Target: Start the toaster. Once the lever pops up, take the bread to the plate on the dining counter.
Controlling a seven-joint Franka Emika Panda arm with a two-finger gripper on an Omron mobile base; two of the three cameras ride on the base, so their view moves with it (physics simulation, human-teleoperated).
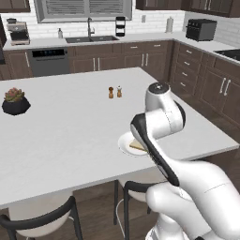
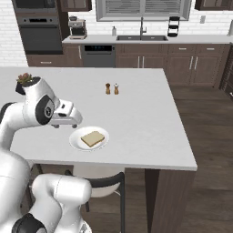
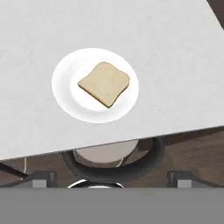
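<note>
Bread: one thin, roughly square slice with a rounded top, pale tan face and a darker golden crust. It lies flat in the middle of the plate, turned at an angle to the worktop's edges.
Plate: small, round, plain glossy white, a little wider than the slice, with a shallow raised rim. It sits on the dining worktop close to the near long edge, nearer the right-hand corner than the left.
Dining worktop: large rectangular island, smooth matte white top with a thin square-cut edge, over dark wood sides.
My gripper: two small dark finger tips rise at the bottom of my hand view, standing well apart with nothing between them. I hang above the near edge of the worktop, apart from the plate and looking down on it.
Shakers: two small upright cylinders, both brown, one with a dark top and one with a pale top, just beside each other near the middle of the worktop, well apart from the plate.
Plant pot: low, rounded, black, holding a spiky green and reddish plant, near the left edge of the worktop.
Stool: round pale seat with a curved dark back, tucked under the near edge below the plate.
Toaster: boxy, dark, on the back worktop in the far right corner.
</note>
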